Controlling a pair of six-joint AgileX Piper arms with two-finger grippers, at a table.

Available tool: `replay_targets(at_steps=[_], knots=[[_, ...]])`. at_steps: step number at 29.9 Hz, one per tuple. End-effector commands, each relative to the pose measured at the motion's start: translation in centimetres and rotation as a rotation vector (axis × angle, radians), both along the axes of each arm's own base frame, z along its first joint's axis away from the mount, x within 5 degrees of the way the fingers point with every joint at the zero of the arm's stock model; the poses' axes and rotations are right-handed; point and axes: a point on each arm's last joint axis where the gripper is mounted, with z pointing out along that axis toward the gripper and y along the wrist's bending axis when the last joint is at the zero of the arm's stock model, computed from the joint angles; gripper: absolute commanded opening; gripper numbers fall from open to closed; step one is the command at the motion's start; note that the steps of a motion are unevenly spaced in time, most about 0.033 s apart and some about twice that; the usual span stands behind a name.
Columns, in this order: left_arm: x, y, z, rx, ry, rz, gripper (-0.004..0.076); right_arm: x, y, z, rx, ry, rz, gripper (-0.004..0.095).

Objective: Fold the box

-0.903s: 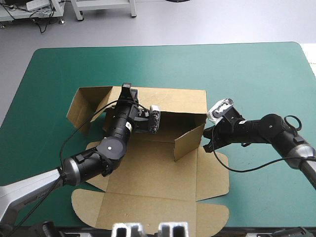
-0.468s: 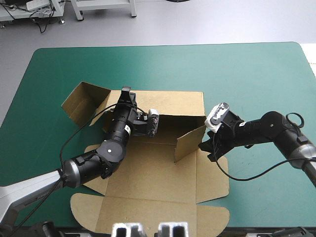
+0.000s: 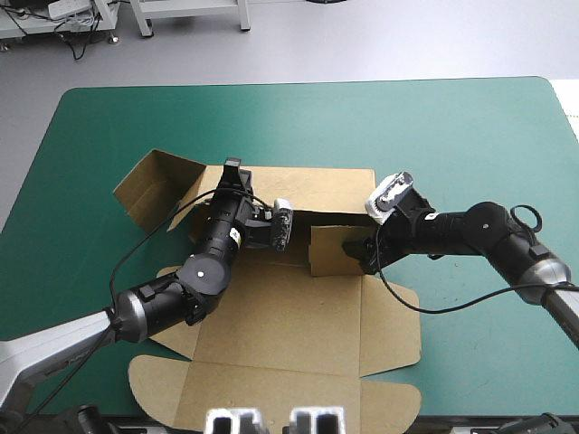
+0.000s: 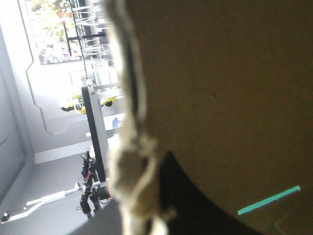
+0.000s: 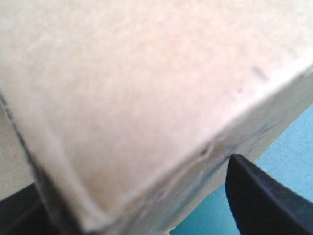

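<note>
Box (image 3: 289,316): brown board at centre of teal-green cover (image 3: 452,136); back wall raised, right flap turned inward, front panels flat | left gripper (image 3: 232,170): clamped on back wall | right gripper (image 3: 355,247): fingers apart, against flap

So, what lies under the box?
The teal-green cover shows all around the box, so the box lies on it. The board itself hides the surface beneath, so anything under it cannot be seen.
</note>
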Motion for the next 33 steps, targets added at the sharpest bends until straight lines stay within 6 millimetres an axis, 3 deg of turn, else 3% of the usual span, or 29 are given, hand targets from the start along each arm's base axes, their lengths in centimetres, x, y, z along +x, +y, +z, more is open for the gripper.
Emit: replay_targets(at_steps=[1,6,11,14,21,23,26,30,33], knots=[[0.0,-0.5,3.2,-0.113,-0.053,-0.009,0.0014,0.8,0.1,2.0,0.079,-0.078,-0.097,0.0710],[0.6,-1.6,5.8,-0.185,-0.052,-0.017,0.0014,1.1,0.0,2.4,0.092,-0.092,-0.129,0.0705],[1.6,-2.2,4.1,-0.061,-0.015,0.014,0.0014,0.9,0.3,2.1,0.113,-0.032,-0.117,0.0568],[1.5,-2.4,3.6,-0.099,0.036,0.023,0.0013,0.9,0.5,1.6,0.118,0.016,-0.103,0.0432],[1.1,-2.9,3.9,-0.108,0.027,-0.028,0.0013,0.8,0.9,1.1,0.118,0.053,-0.044,-0.0011],[1.0,-2.8,4.0,-0.116,0.030,-0.030,0.0024,1.0,0.9,1.2,0.123,0.041,-0.054,-0.0024],[0.2,-3.3,4.3,-0.144,0.044,-0.052,0.0114,1.4,0.7,1.6,0.138,0.018,-0.108,-0.0024],[-1.5,-4.1,5.2,-0.174,0.036,-0.116,0.0333,2.3,0.4,2.7,0.145,-0.035,-0.181,-0.0024],[-2.5,-4.3,5.8,-0.184,0.024,-0.126,0.0455,3.0,-0.1,3.7,0.126,-0.077,-0.248,-0.0024]])
